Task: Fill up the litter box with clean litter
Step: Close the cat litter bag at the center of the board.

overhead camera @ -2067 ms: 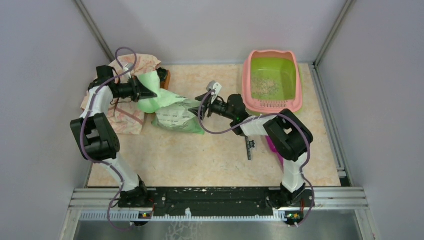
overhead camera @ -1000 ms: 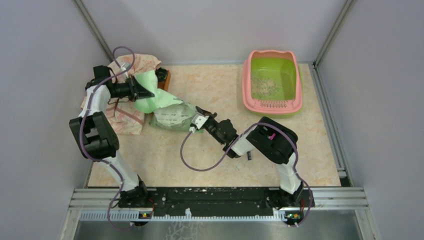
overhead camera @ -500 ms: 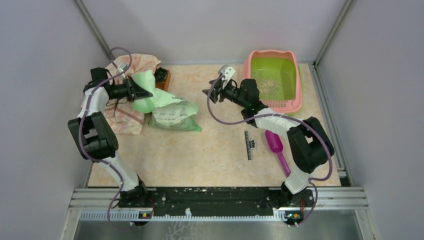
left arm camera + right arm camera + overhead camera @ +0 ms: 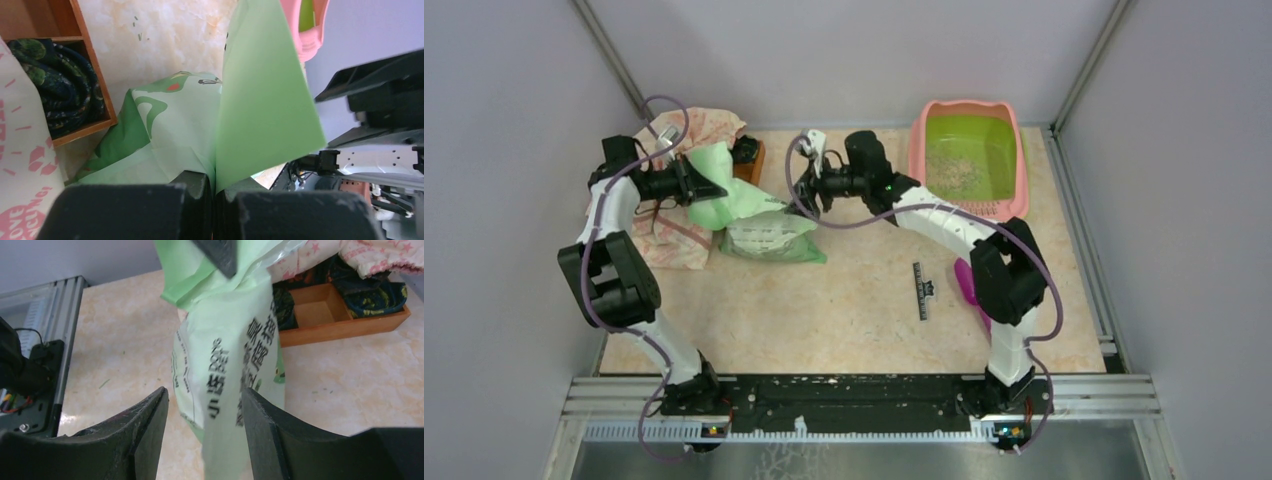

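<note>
The litter box [image 4: 970, 211] sat at the far right corner of the table [image 4: 854, 310]. Only a thin scatter of clean litter [image 4: 954, 176] lay in its green basin, so the fill looked barely begun. Well to the left of the litter box, the light green bag [image 4: 769, 235] slumped on the table. The left tool [image 4: 692, 184] was clamped tight on the bag's pinched top flap and held that end up. Between the bag and the litter box, the right tool [image 4: 204, 395] pointed away from the box with its jaws spread wide. The bag's printed body stood just beyond them, not yet gripped. A purple scoop [image 4: 969, 285] lay nearer than the litter box, untouched.

The step in hand appeared to be taking a second hold on the bag. The next move likely called for advancing the right tool around the bag's body and closing. Both arms could then carry the bag to the litter box and tip it.
</note>
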### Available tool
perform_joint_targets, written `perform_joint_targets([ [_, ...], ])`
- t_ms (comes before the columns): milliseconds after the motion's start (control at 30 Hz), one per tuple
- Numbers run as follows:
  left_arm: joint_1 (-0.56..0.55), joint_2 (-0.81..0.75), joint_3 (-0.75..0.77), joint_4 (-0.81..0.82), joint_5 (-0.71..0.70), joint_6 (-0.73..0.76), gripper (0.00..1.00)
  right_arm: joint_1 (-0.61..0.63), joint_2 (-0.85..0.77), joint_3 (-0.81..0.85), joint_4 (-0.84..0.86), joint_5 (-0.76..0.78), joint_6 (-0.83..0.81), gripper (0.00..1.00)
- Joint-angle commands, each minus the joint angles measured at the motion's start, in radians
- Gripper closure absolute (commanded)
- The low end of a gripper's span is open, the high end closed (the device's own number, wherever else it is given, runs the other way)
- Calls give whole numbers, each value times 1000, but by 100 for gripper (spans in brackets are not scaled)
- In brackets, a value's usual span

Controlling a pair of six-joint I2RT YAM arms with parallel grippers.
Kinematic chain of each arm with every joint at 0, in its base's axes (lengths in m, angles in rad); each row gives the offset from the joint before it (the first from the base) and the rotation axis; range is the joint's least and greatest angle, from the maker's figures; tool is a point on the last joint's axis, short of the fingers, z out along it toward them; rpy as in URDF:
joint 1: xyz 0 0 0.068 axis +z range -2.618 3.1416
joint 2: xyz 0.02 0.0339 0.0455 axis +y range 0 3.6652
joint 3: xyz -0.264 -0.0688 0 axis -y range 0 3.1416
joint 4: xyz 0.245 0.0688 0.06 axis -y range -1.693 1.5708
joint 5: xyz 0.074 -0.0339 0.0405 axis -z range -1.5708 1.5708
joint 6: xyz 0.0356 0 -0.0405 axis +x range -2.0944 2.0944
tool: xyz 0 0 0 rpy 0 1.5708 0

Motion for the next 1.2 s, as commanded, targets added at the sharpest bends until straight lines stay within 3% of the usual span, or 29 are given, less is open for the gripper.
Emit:
perform_joint_targets([
  [0,20,-99,19,50,-43,95,100,-39,102,327,-314,-119,63,44],
  [267,8,-191,-3,89,-105,155,100,-66,273,695,-609,-165,120,42],
  [333,6,-205,-7,99,-116,162,100,-61,340,802,-702,-186,117,35],
  [433,3,-207,-14,109,-119,164,100,-42,406,902,-786,-167,103,31],
  [733,-7,-197,-26,129,-129,160,100,4,420,872,-788,-78,110,24],
  [767,-8,-198,-30,136,-128,158,100,9,420,868,-777,-77,116,15],
  [800,-10,-197,-33,141,-126,157,100,13,418,866,-764,-80,125,12],
  [900,-11,-195,-35,144,-121,158,100,22,423,863,-718,-88,168,11],
  [967,-14,-196,-39,148,-119,155,100,30,432,873,-710,-86,178,5],
  [1167,-16,-187,-37,151,-107,149,100,67,450,904,-773,22,126,5],
])
